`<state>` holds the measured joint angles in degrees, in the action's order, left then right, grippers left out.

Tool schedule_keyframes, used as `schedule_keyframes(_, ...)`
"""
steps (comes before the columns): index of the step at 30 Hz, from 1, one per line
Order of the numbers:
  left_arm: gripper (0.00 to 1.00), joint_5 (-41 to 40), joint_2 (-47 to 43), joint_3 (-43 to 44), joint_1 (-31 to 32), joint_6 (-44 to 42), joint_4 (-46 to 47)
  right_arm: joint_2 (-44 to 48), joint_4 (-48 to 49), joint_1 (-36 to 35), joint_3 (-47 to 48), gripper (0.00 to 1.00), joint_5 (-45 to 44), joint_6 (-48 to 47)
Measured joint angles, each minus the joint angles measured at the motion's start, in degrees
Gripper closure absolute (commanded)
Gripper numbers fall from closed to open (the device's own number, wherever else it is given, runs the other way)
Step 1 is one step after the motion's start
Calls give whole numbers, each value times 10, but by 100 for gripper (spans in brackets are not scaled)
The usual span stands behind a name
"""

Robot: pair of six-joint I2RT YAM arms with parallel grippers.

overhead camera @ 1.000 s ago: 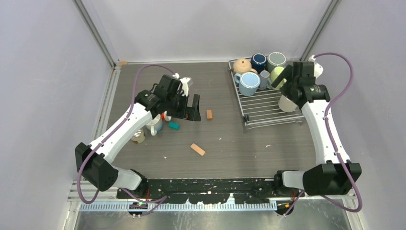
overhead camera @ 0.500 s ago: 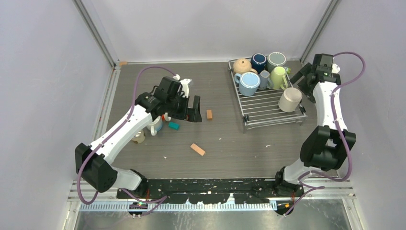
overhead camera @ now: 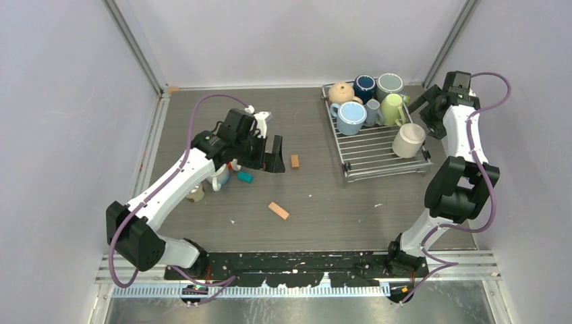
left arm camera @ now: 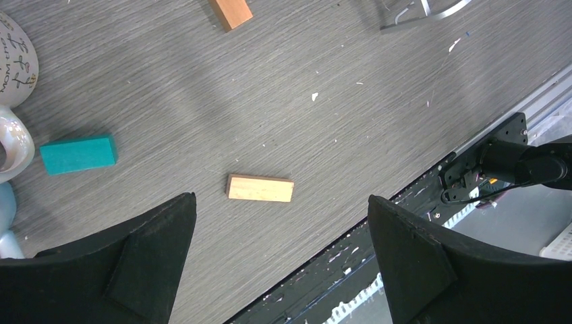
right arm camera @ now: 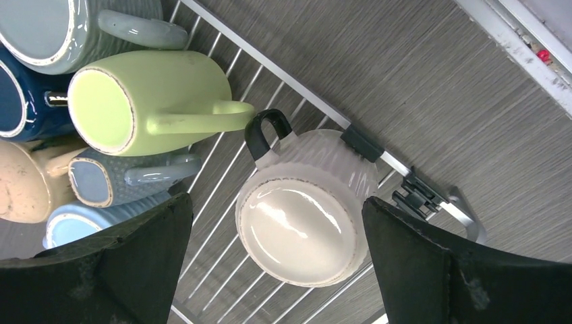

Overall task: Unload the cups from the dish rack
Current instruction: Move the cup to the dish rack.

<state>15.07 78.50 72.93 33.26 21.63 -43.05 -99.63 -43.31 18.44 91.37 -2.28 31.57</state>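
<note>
Seven cups (overhead camera: 409, 140) crowd the dish rack (overhead camera: 378, 154), which sits in the far right corner of the desk. Its longer side seems to run from the far edge toward the near one, and its wires lie left to right. Along its far end are a tan cup (overhead camera: 340, 92) showing a rounded closed top, a navy cup (overhead camera: 365, 84) and a grey-green cup (overhead camera: 390, 84), the last two bottom up. Just nearer come a light blue cup (overhead camera: 351, 117), bottom up with its handle toward the left edge, a small grey-blue cup (overhead camera: 372, 111), and a lime green cup (overhead camera: 391, 108) tipped over, its handle reaching toward the white cup (right arm camera: 303, 216). That ribbed white cup is bottom up and tilted, leaning on the rack's right rail, with its black handle toward the lime one. The right gripper (right arm camera: 274, 201) hangs above it, fingers (right arm camera: 115, 270) spread wide, touching nothing. The left gripper (overhead camera: 273, 154) hovers left of the desk's middle, fingers (left arm camera: 135, 270) equally wide apart with nothing between them. A pale wooden block (left arm camera: 260, 188) lies toward the near edge, with a teal block (left arm camera: 77, 154) and an orange block (left arm camera: 231, 11) close by. Off the rack, beside the left arm, sit a lettered white cup (left arm camera: 12, 57) and a small metallic cup (overhead camera: 195, 193).
</note>
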Motion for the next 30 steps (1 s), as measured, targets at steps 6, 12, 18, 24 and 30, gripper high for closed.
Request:
schedule_keyframes(6,0,2,0,0,0,0,0,0,9,0,-15,0,5,13)
schedule_keyframes(12,0,5,0,0,0,0,0,0,19,-1,-54,0,9,18)
schedule_keyframes(18,0,6,0,0,0,0,0,16,32,-13,-87,0,10,28)
schedule_keyframes(24,0,6,0,-1,0,0,0,33,39,-33,-109,0,25,43)
schedule_keyframes(30,0,7,0,-1,0,0,0,49,49,-51,-131,0,30,64)
